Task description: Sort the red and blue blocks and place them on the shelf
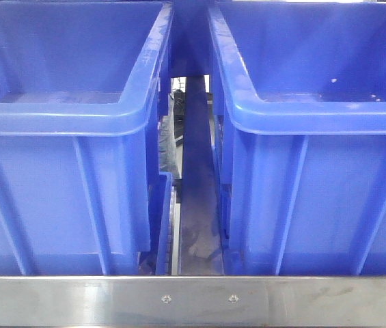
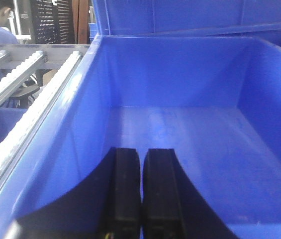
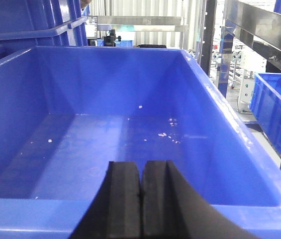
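Observation:
No red or blue block shows in any view. The shelf (image 1: 199, 301) is a brushed steel rack whose front rail with two screws runs along the bottom of the front view. My left gripper (image 2: 141, 152) is shut with nothing between its black fingers, held level in front of the left blue bin (image 2: 180, 129) with its bare floor. My right gripper (image 3: 141, 164) is also shut and holds nothing, hovering just over the near rim of the right blue bin (image 3: 130, 134). Neither gripper appears in the front view.
Two large blue bins (image 1: 63, 109) (image 1: 315, 109) stand side by side on the shelf with a narrow gap (image 1: 193, 178) between them. A roller conveyor (image 2: 26, 99) runs left of the left bin. Another blue crate (image 3: 274, 99) and steel rack posts (image 3: 230, 50) stand at right.

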Controlling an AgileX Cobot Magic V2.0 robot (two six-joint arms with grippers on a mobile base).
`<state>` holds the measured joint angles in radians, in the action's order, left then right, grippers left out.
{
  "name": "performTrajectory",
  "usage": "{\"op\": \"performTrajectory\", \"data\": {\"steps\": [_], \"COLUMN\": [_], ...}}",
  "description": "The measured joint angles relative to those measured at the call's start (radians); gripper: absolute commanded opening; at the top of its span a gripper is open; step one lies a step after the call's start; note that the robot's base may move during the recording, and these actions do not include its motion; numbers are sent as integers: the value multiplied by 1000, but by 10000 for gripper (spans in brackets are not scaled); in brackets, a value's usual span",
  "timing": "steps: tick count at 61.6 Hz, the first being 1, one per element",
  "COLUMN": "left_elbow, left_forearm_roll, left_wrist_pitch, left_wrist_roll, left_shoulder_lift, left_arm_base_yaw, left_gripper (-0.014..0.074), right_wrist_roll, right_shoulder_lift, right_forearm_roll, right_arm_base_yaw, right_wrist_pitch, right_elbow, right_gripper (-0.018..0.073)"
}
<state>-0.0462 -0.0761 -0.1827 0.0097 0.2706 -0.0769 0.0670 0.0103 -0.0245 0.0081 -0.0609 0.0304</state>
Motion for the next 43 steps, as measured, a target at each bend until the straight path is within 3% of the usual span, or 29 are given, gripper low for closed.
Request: {"op": "performTrajectory", "data": {"steps": [25,43], "left_elbow": [51,51], "left_forearm_roll": [-2,-2], "left_wrist_pitch": [28,68], "left_wrist_roll": [0,0], "left_shoulder_lift": [-257,-274], "left_arm_base_yaw": [0,0], "left_gripper": [124,124], "right_wrist_roll": [0,0], "right_shoulder_lift": [0,0], "right_forearm_roll": [0,0], "right_arm_base_yaw": [0,0], "right_wrist_pitch": [0,0], "right_elbow": [0,2], "right_gripper": [50,50]}}
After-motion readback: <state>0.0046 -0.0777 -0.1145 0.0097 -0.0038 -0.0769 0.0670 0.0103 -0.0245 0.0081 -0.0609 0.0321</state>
